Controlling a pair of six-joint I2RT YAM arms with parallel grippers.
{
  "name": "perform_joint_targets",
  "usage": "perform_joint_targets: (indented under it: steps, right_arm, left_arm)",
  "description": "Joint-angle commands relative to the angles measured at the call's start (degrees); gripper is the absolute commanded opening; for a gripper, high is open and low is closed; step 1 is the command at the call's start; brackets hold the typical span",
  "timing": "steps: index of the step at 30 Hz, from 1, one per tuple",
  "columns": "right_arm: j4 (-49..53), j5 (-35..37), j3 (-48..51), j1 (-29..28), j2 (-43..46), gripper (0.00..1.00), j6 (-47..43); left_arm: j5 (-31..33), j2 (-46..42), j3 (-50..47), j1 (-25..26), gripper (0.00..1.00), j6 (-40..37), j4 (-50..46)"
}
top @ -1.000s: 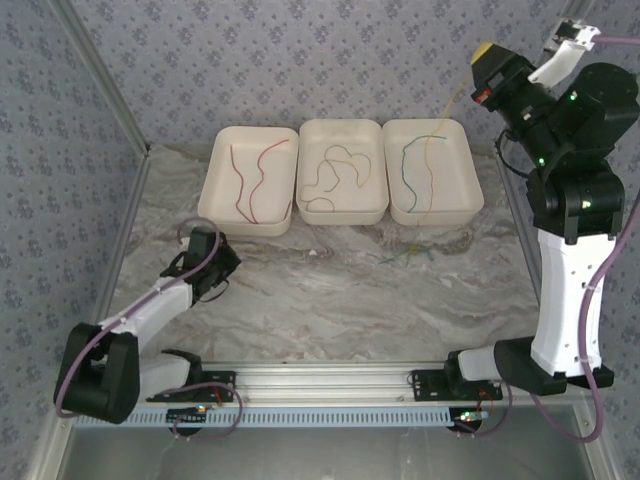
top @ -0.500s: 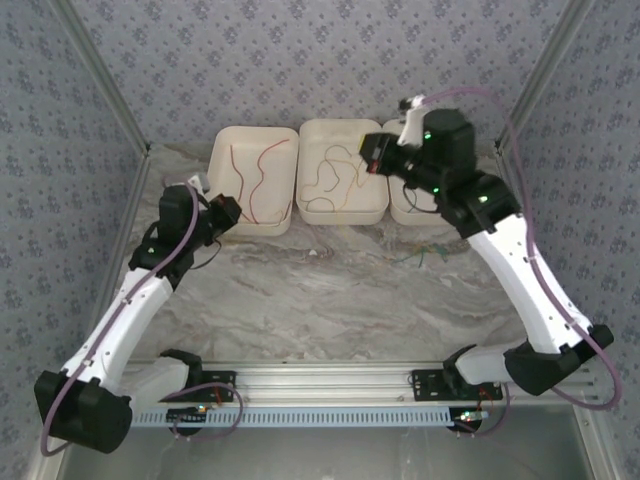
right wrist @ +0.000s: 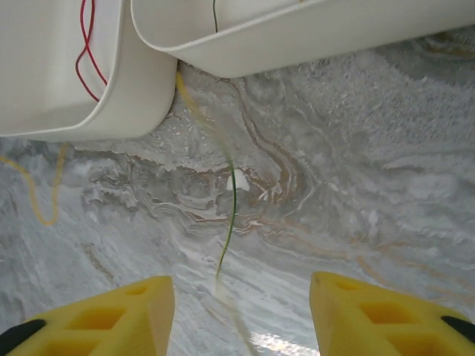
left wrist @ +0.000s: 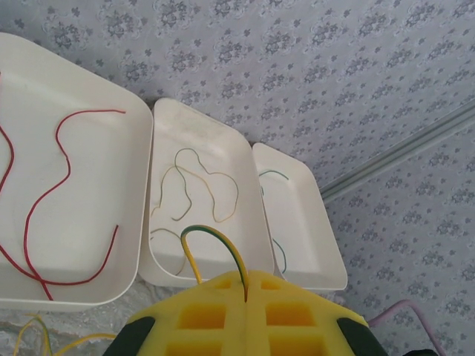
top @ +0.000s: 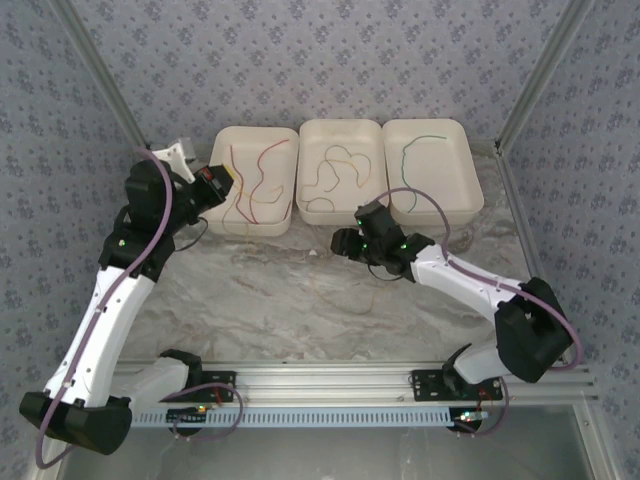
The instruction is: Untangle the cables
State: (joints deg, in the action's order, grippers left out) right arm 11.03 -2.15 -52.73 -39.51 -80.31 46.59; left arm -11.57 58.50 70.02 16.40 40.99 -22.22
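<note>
My left gripper hangs by the left tray's near corner. In the left wrist view my left gripper is shut on a yellow-green cable that loops up out of the pads. My right gripper is low over the marble table in front of the middle tray. Seen from the right wrist, my right gripper is open, and a thin green-yellow cable lies on the table between its fingers, untouched. Red cables lie in the left tray, yellow-green ones in the middle tray, a green one in the right tray.
Three white trays stand in a row at the back: left, middle, right. A loose yellow strand lies on the marble below the left tray. Metal frame posts flank the table.
My right arm has swung down from above the trays to just over the table and opened its jaws. My left arm has risen toward the left tray, still shut on its cable.
</note>
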Motion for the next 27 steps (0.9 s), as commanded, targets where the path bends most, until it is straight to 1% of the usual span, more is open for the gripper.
perform_joint_targets:
  steps: [1, 4, 7, 9, 12, 16, 19, 22, 24, 27]
  right_arm:
    - [-7.27, 3.39, -0.74, -3.3, 6.77, 0.59, 4.18]
    - [-10.03, 5.26, -0.75, -6.1, 9.88, 0.62, 9.66]
    - [-12.84, 5.57, -1.35, -7.77, 10.62, 0.66, 18.64]
    - [-15.55, 5.04, -1.51, -8.29, 9.95, 0.69, 24.94]
    - [-21.54, 3.89, -1.32, -8.31, 8.66, 0.71, 34.17]
    - [-25.93, 2.27, -3.12, -8.61, 6.33, 0.74, 41.96]
    - [-27.82, -0.1, -4.48, -9.67, 3.15, 0.74, 47.2]
    - [-32.64, -1.25, -4.35, -11.14, -0.03, 0.7, 52.12]
    - [-34.72, -1.28, -5.0, -11.69, -1.45, 0.67, 52.89]
    - [-34.09, -0.75, -6.86, -12.11, -2.31, 0.64, 51.66]
  left_arm:
    - [-2.31, -1.58, -0.72, -0.5, 0.0, 0.28, 1.57]
    - [-3.12, -2.57, -2.94, -0.5, 0.0, 1.07, 3.69]
    - [-3.93, -3.41, -5.07, -0.5, 0.0, 1.74, 5.67]
    - [-4.28, -3.99, -6.24, -0.42, 0.0, 1.88, 6.52]
    - [-4.64, -4.85, -8.05, -0.41, 0.0, 2.17, 7.58]
    - [-5.42, -6.25, -10.72, -0.23, 0.0, 2.69, 9.35]
    - [-5.52, -7.31, -12.69, -0.16, 0.0, 3.34, 10.5]
    - [-5.8, -7.64, -13.82, 0.11, 0.0, 3.61, 11.38]
    - [-5.74, -7.94, -14.44, 0.51, 0.0, 3.65, 11.74]
    - [-5.7, -8.35, -15.18, 1.06, 0.0, 3.73, 12.02]
